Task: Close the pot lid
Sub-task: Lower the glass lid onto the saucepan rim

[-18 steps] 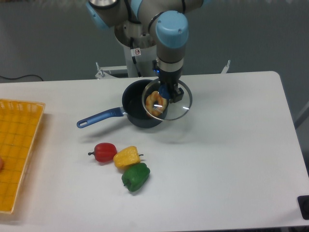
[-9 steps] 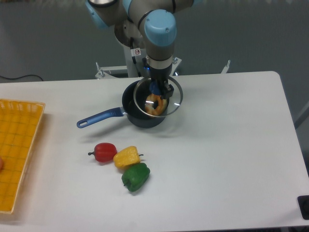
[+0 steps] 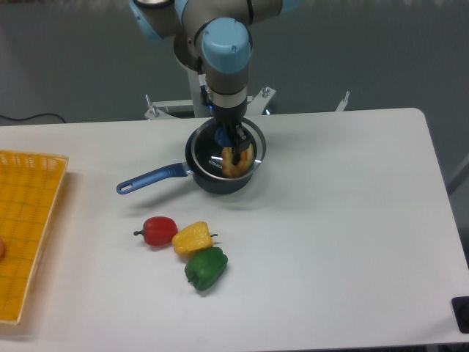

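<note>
**Lid now centred over pot**

Since a second ago the arm has shifted left, carrying the lid (image 3: 227, 150) from an offset position hanging past the pot's right side to directly over the pot (image 3: 220, 163). Its metal rim now roughly lines up with the pot rim; can't tell if it's seated or just above.

Hand (image 3: 229, 139) points straight down onto the middle of the lid, clamped on the knob as far as visible; the fingertips themselves are hard to resolve against the dark pot interior.

Materials/shapes:
- Lid: round clear glass disc, thin shiny metal rim, glare spots on the glass.
- Pot: small round dark navy saucepan, long blue handle (image 3: 150, 178) running toward the left edge of the surface, hanging hole at its end.
- Orange-yellow object (image 3: 236, 160) visible through the glass inside the pot; shape unclear.
- Three glossy toy peppers nearer the front edge, left of centre: red pepper (image 3: 158, 230), yellow pepper (image 3: 192, 237) touching it, green pepper (image 3: 206, 268) touching the yellow one.
- Yellow mesh basket (image 3: 29, 227) at the left edge, partly cut off.

Surface (image 3: 344, 235): matte white, rounded corners. The pot sits near the back edge, around mid-width. Room: plain grey-green wall behind, arm base mounted behind the back edge, black cable at far left.
</note>
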